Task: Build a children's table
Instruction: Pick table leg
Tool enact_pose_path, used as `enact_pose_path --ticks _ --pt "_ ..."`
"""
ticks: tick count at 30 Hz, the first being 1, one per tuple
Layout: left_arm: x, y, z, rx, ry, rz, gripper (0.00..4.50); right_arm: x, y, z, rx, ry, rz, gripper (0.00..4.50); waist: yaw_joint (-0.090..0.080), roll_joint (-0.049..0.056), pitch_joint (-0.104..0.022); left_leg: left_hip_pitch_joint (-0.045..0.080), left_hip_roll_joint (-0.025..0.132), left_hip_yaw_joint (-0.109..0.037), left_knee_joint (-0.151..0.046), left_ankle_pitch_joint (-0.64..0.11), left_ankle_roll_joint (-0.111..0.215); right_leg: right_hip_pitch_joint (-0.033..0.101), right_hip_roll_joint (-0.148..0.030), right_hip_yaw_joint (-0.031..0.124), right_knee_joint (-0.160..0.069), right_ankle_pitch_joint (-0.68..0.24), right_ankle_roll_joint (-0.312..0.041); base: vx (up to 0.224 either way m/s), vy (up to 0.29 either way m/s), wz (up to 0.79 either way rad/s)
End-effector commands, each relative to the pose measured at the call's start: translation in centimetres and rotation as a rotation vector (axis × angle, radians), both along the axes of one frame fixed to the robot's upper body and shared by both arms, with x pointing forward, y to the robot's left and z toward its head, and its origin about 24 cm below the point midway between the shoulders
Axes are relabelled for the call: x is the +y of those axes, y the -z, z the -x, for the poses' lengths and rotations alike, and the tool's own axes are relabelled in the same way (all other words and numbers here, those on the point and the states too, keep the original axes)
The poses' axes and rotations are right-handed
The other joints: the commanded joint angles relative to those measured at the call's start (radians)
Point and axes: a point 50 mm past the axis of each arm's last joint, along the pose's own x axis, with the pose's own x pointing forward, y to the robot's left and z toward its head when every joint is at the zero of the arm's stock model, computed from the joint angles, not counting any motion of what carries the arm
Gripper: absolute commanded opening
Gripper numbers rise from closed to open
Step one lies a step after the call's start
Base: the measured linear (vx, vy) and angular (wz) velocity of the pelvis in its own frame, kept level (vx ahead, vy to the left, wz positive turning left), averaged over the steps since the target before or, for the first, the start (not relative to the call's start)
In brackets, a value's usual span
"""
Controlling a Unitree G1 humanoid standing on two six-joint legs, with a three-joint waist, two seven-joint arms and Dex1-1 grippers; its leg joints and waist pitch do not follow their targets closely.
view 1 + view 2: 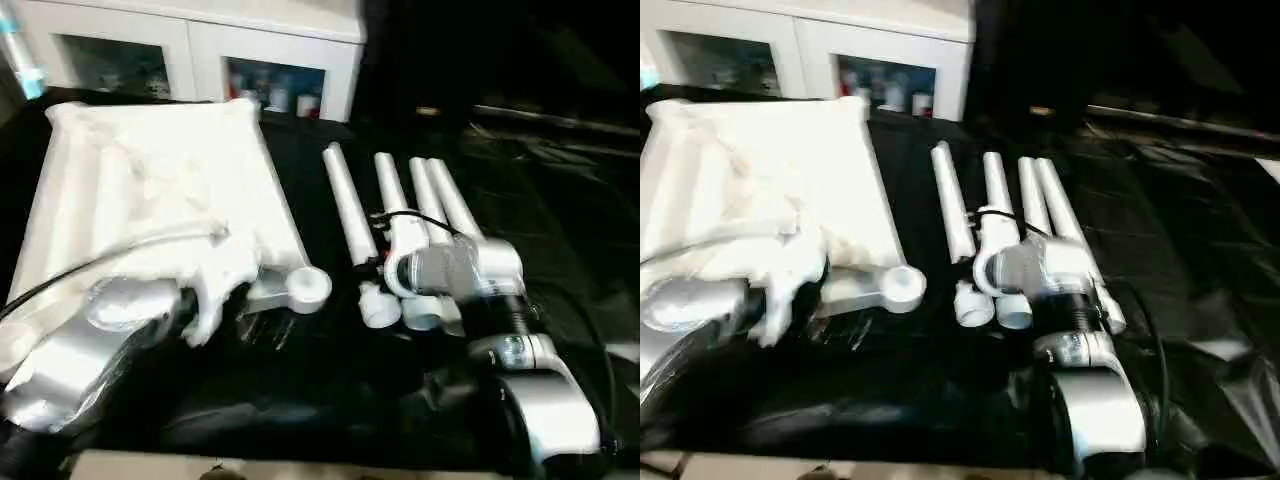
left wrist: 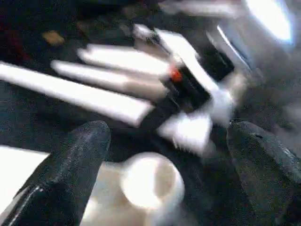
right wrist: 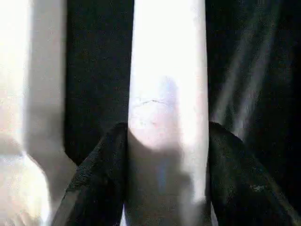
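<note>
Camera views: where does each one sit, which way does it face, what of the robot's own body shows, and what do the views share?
Left eye view: on the head, looking forward and down at the tabletop and four legs; both silver forearms show.
Right eye view: same head, same scene, from slightly aside.
Left wrist view: looks along the open left gripper at a corner socket.
Right wrist view: looks along the right gripper, fingers either side of one leg.
Shared: the legs appear in every view.

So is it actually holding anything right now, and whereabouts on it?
The right pincer has its two fingers closed around one white table leg, gripping its sides near the end closest to the robot. The left pincer is wide open, holding nothing.
</note>
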Motion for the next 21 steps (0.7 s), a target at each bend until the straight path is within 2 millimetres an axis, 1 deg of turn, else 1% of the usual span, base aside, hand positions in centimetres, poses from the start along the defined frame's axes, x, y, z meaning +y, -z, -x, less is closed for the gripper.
enact_pose_path --ticks 1,2,3,4,5,6,7,8,9,10,11,12,13,15,16,17,18,19,20,21 --pt "0.2 -0.5 -0.9 -0.013 -0.072 0.058 4.5 -0.8 -2.2 -0.6 -0.163 0.003 -0.03 1.91 0.004 0.038 -0.084 0.01 0.042 -0.003 -0.069 -0.056 -0.076 0.055 -0.075 0.052 -0.058 0.123 -0.184 0.0 0.0 0.0" --pt "-0.3 -1.2 -1.7 -0.01 -0.13 0.15 4.5 -1.0 -3.3 -0.3 -0.262 -0.026 -0.071 1.91 0.005 0.037 -0.084 0.008 0.041 -0.006 -0.07 -0.051 -0.072 0.058 -0.076 0.052 -0.056 0.127 -0.185 0.0 0.0 0.0" --pt "-0.9 -2.0 -2.5 0.023 -0.19 0.294 4.5 -1.1 -4.7 0.1 -0.374 -0.068 -0.175 1.91 0.009 0.039 -0.083 0.005 0.04 -0.004 -0.067 -0.054 -0.063 0.06 -0.076 0.053 -0.058 0.138 -0.182 0.0 0.0 0.0" --pt "-0.9 -2.0 -2.5 0.023 -0.19 0.294 4.5 -1.1 -4.7 0.1 -0.374 -0.068 -0.175 1.91 0.01 0.046 -0.084 0.005 0.043 -0.004 -0.064 -0.063 -0.062 0.061 -0.079 0.055 -0.055 0.148 -0.195 0.0 0.0 0.0" --pt "-1.2 -2.3 -2.9 0.045 -0.214 0.367 4.5 -1.1 -5.3 0.4 -0.429 -0.088 -0.233 1.91 0.014 0.043 -0.086 0.003 0.043 -0.007 -0.066 -0.068 -0.048 0.063 -0.08 0.052 -0.058 0.145 -0.203 0.0 0.0 0.0" --pt "-1.7 -2.7 -3.4 0.106 -0.229 0.44 4.5 -1.3 -6.0 0.9 -0.496 -0.124 -0.279 1.91 0.016 0.039 -0.084 0.0 0.041 -0.008 -0.067 -0.068 -0.033 0.063 -0.079 0.051 -0.059 0.134 -0.207 0.0 0.0 0.0" --pt "-2.1 -3.0 -3.8 0.125 -0.258 0.472 4.5 -1.5 -6.5 1.6 -0.541 -0.166 -0.303 1.91 0.018 0.04 -0.083 0.001 0.041 -0.008 -0.065 -0.075 -0.023 0.064 -0.08 0.052 -0.061 0.12 -0.207 0.0 0.0 0.0" --pt "-3.0 -3.4 -4.5 0.215 -0.244 0.529 4.5 -1.8 -6.9 2.6 -0.602 -0.23 -0.318 1.91 0.02 0.04 -0.082 0.0 0.042 -0.008 -0.065 -0.075 -0.017 0.065 -0.081 0.052 -0.064 0.113 -0.204 0.0 0.0 0.0" --pt "-3.4 -3.5 -4.7 0.267 -0.216 0.559 4.5 -2.0 -7.0 3.0 -0.62 -0.252 -0.322 1.91 0.027 0.039 -0.084 0.003 0.04 -0.006 -0.061 -0.069 -0.004 0.064 -0.08 0.052 -0.066 0.116 -0.206 0.0 0.0 0.0" --pt "-3.8 -3.7 -4.8 0.3 -0.191 0.583 4.5 -2.1 -7.2 3.4 -0.633 -0.269 -0.333 1.91 0.027 0.035 -0.082 0.0 0.037 -0.009 -0.063 -0.059 0.006 0.064 -0.078 0.05 -0.065 0.106 -0.211 0.0 0.0 0.0" --pt "-4.1 -4.0 -5.0 0.288 -0.197 0.591 4.5 -2.2 -7.4 3.8 -0.642 -0.29 -0.356 1.91 0.029 0.033 -0.081 -0.001 0.037 -0.008 -0.064 -0.061 0.013 0.063 -0.078 0.05 -0.071 0.071 -0.207 0.0 0.0 0.0" --pt "-4.4 -4.1 -5.1 0.304 -0.185 0.596 4.5 -2.3 -7.7 4.1 -0.646 -0.312 -0.382 1.91 0.029 0.034 -0.081 0.0 0.039 -0.009 -0.063 -0.059 0.013 0.063 -0.079 0.05 -0.072 0.058 -0.205 0.0 0.0 0.0" --pt "-4.5 -4.1 -5.1 0.307 -0.18 0.6 4.5 -2.3 -7.7 4.2 -0.649 -0.319 -0.387 1.91 0.026 0.034 -0.081 -0.002 0.04 -0.01 -0.064 -0.061 0.017 0.065 -0.081 0.049 -0.073 0.036 -0.201 0.0 0.0 0.0" --pt "-5.5 -4.7 -4.8 0.358 -0.116 0.652 4.5 -2.5 -8.0 4.9 -0.664 -0.367 -0.398 1.91 0.025 0.033 -0.081 -0.002 0.039 -0.009 -0.062 -0.056 0.023 0.063 -0.08 0.05 -0.074 0.023 -0.2 0.0 0.0 0.0" --pt "-6.0 -5.2 -4.5 0.382 -0.081 0.696 4.5 -2.5 -7.8 5.1 -0.667 -0.389 -0.372 1.91 0.027 0.037 -0.082 -0.002 0.039 -0.009 -0.06 -0.046 0.02 0.062 -0.082 0.05 -0.074 0.029 -0.206 0.0 0.0 0.0" --pt "-6.1 -5.3 -4.5 0.383 -0.076 0.705 4.5 -2.6 -7.7 5.1 -0.668 -0.393 -0.363 1.91 0.026 0.034 -0.082 -0.003 0.039 -0.007 -0.058 -0.046 0.019 0.063 -0.081 0.05 -0.074 0.035 -0.213 0.0 0.0 0.0" --pt "-6.2 -5.5 -4.4 0.391 -0.069 0.721 4.5 -2.6 -7.7 5.2 -0.671 -0.402 -0.349 1.91 0.028 0.033 -0.082 -0.004 0.039 -0.008 -0.059 -0.044 0.023 0.065 -0.08 0.049 -0.075 0.035 -0.216 0.0 0.0 0.0" --pt "-6.3 -5.8 -4.3 0.42 -0.056 0.743 4.5 -2.6 -7.5 5.5 -0.676 -0.43 -0.323 1.91 0.028 0.038 -0.083 -0.004 0.039 -0.009 -0.058 -0.044 0.023 0.063 -0.08 0.048 -0.073 0.041 -0.217 0.0 0.0 0.0" --pt "-6.3 -5.8 -4.3 0.42 -0.056 0.743 4.5 -2.6 -7.5 5.5 -0.676 -0.43 -0.323 1.91 0.028 0.035 -0.082 -0.004 0.039 -0.009 -0.057 -0.046 0.026 0.063 -0.08 0.048 -0.075 0.042 -0.217 0.0 0.0 0.0" --pt "-6.5 -6.0 -4.2 0.432 -0.045 0.746 4.5 -2.5 -7.4 5.6 -0.678 -0.444 -0.313 1.91 0.026 0.032 -0.081 -0.007 0.038 -0.01 -0.06 -0.048 0.03 0.065 -0.079 0.048 -0.077 0.028 -0.215 0.0 0.0 0.0"
